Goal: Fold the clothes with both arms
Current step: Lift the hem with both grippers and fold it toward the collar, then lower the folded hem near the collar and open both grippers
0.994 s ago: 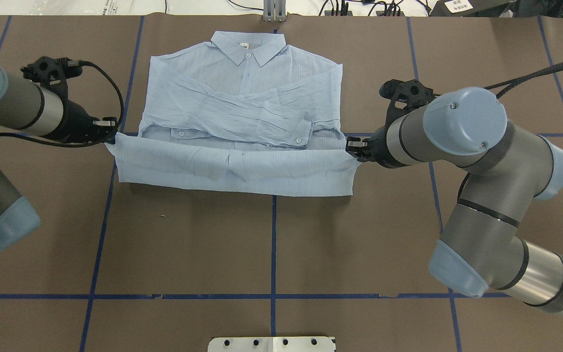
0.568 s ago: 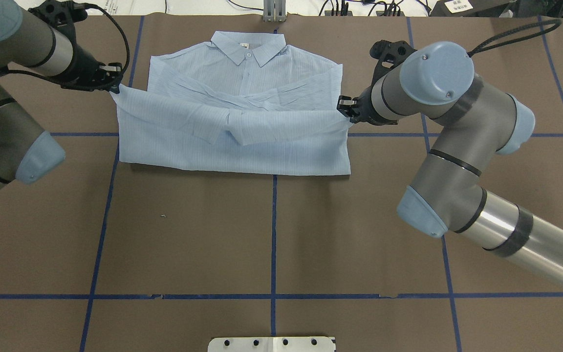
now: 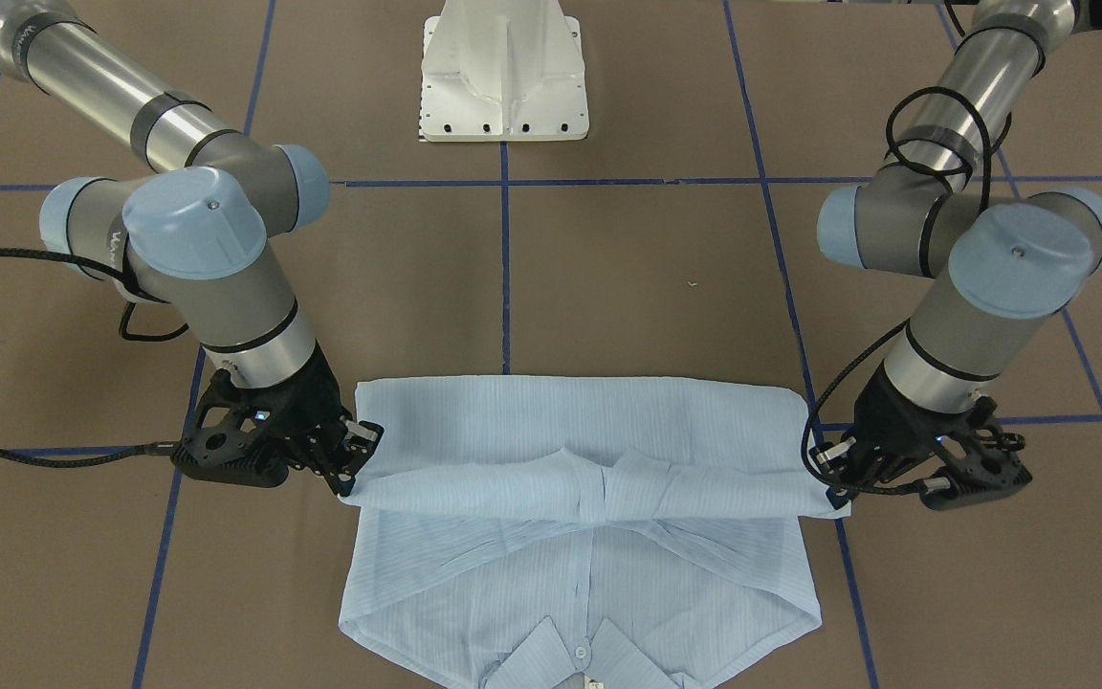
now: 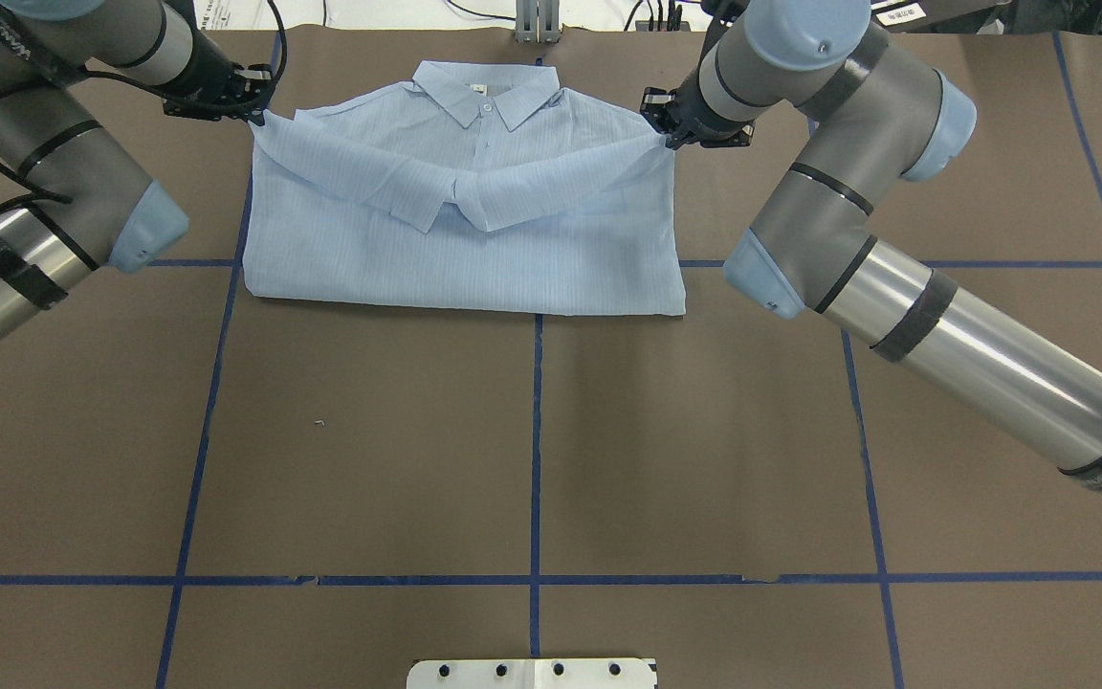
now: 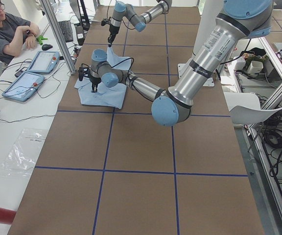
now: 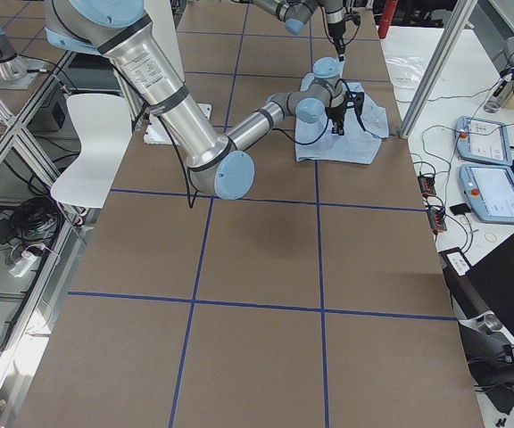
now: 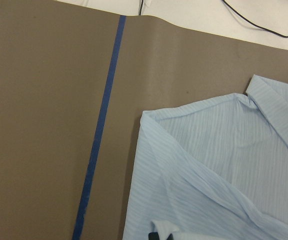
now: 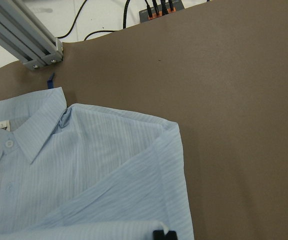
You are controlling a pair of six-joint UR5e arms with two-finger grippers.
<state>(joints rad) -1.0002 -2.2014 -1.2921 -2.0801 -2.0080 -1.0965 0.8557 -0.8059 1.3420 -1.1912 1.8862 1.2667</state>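
Brown paper crossed by blue tape lines [image 4: 535, 459] covers your desk [image 4: 369, 459], and the shirt [image 4: 474, 258] lies at its far middle, collar [image 4: 487, 96] pointing away from the robot. You can see its lower half doubled up over the chest, the hem edge running shoulder to shoulder just below the collar. Your left tool [image 4: 256, 113] is clenched on the hem's left corner, your right tool [image 4: 668, 139] on its right corner. A white pedestal base [image 3: 503, 72] stands at the robot's edge, and a person [image 5: 6, 34] sits beyond the desk's far side
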